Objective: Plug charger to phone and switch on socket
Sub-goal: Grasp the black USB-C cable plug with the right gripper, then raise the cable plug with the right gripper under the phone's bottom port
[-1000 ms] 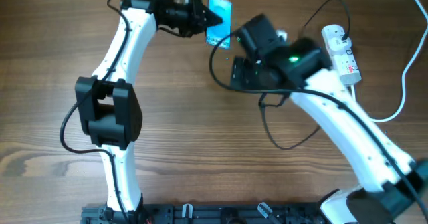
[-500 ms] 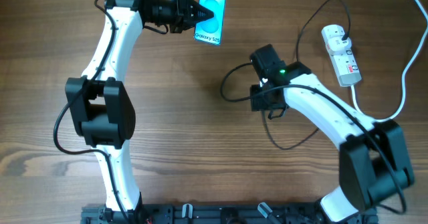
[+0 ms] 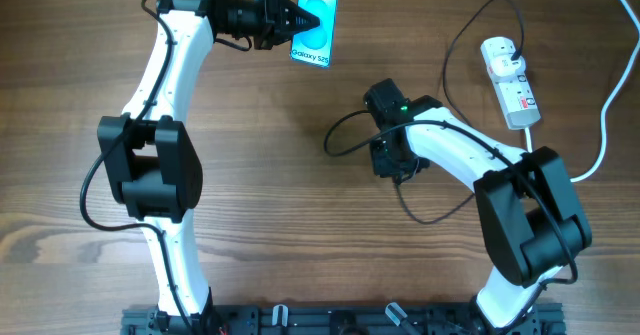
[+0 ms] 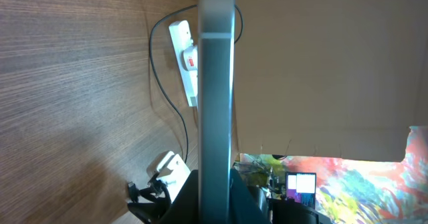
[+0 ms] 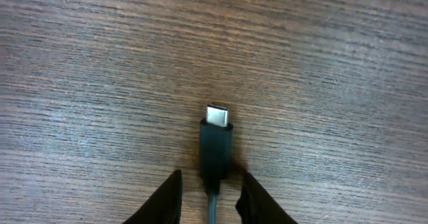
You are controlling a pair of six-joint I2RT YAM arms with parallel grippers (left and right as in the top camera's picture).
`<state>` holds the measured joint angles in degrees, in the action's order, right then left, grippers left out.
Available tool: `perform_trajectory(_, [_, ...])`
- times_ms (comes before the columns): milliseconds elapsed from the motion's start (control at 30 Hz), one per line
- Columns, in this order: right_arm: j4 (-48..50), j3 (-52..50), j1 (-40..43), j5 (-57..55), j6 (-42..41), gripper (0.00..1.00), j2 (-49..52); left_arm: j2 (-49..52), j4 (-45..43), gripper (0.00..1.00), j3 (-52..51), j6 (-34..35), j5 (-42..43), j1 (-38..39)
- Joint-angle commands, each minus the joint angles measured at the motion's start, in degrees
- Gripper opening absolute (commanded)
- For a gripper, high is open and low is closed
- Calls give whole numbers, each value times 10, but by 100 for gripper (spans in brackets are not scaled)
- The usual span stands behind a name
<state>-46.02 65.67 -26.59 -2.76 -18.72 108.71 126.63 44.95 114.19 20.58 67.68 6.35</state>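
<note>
Plug-in step; left jaws clamped on phone [image 3: 313, 20], far side of counter [image 3: 300, 225]; right jaws straddled charger [image 5: 215, 144] tip mid-counter, grip unclear; next likely: line tip up with phone port; socket [image 3: 510, 83] untouched.

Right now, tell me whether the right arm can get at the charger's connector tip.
Probably yes. The connector tip lies on the table between the right end effector's open fingers, with nothing in the way.
</note>
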Motion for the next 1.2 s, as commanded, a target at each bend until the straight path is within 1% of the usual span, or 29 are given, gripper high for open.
perform_trajectory(0, [4,-5,-2,-10,3,24,29,-24,-2,4,2,-13,28,-1])
perform_trajectory(33, [3,-5,-2,-10,2,21,29,-24,-2,4,2,-13,28,-1])
perform_trajectory(100, [3,-5,-2,-3,2,11,29,-24,-2,4,2,-13,28,-1])
perform_trajectory(167, [3,-4,-2,-1,1,4,29,-24,-2,4,2,-13,28,-1])
perform_trajectory(300, [-1,8,-2,13,-8,4,28,-24,-2,4,2,-13,28,-1])
perform_trajectory(367, [-16,31,-2,62,0,4,21,-24,-6,4,2,-13,29,-1])
perform_trajectory(400, [-21,43,-2,98,15,4,10,-24,-20,4,2,-13,42,-1])
perform_trajectory(433, [-25,57,-2,146,27,4,-12,-24,-51,4,2,-13,80,-2])
perform_trajectory(467, [-28,70,-2,181,33,4,-39,-24,-99,4,2,-6,134,-5])
perform_trajectory(500, [-29,84,-2,217,37,4,-76,-24,-146,4,2,23,166,-8])
perform_trajectory(533, [-25,96,-2,249,37,4,-116,-24,-169,4,2,52,167,-8])
perform_trajectory(600, [2,101,-2,285,16,4,-188,-24,-173,4,2,58,175,-3])
perform_trajectory(667, [18,101,-2,280,-27,4,-222,-24,-174,4,2,58,183,7])
perform_trajectory(733, [37,101,-2,279,-49,4,-227,-24,-181,4,2,59,182,18])
perform_trajectory(767, [51,100,-2,277,-55,4,-225,-24,-200,4,2,91,182,22])
perform_trajectory(867, [83,100,-9,277,-75,4,-223,-24,-267,4,2,220,174,24])
perform_trajectory(900, [91,100,-13,275,-84,4,-223,-24,-282,4,2,238,173,24])
perform_trajectory(933, [103,100,-22,268,-89,4,-223,-24,-299,4,2,235,172,25])
perform_trajectory(1067, [114,100,-23,253,-99,4,-223,-24,-302,4,2,193,147,33])
perform_trajectory(1167, [126,101,-23,253,-114,4,-223,-24,-295,4,2,136,114,43])
